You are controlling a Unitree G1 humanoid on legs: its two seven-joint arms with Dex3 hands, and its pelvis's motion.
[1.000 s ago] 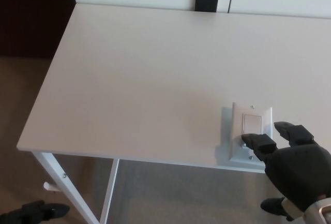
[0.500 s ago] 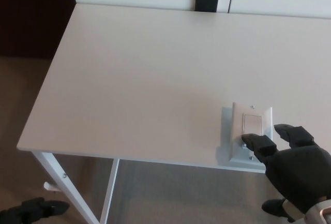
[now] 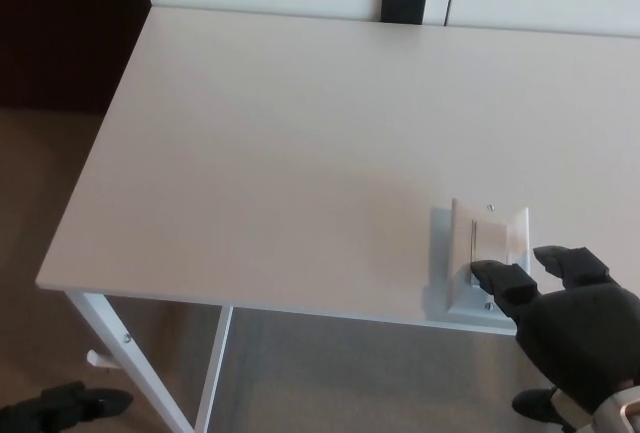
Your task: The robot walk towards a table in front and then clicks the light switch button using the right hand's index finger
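A white rectangular light switch plate (image 3: 489,253) with a wide rocker button lies flat near the front edge of the pale, matte white table (image 3: 300,153), toward my right side. The plate sits on a slightly raised white base, with a small screw showing above the rocker, and it casts a soft shadow to its left. The rocker's lower part is hidden under my finger.

My black right hand (image 3: 570,328) comes in from the lower right corner, holding nothing. Its fingers are spread apart, and the index fingertip (image 3: 497,275) rests on the lower end of the rocker, while the other finger (image 3: 570,261) lies just beside the plate's right edge.

A black rectangular block (image 3: 403,2) stands at the table's far edge against the white wall. My left hand is partly in sight at the lower left corner.
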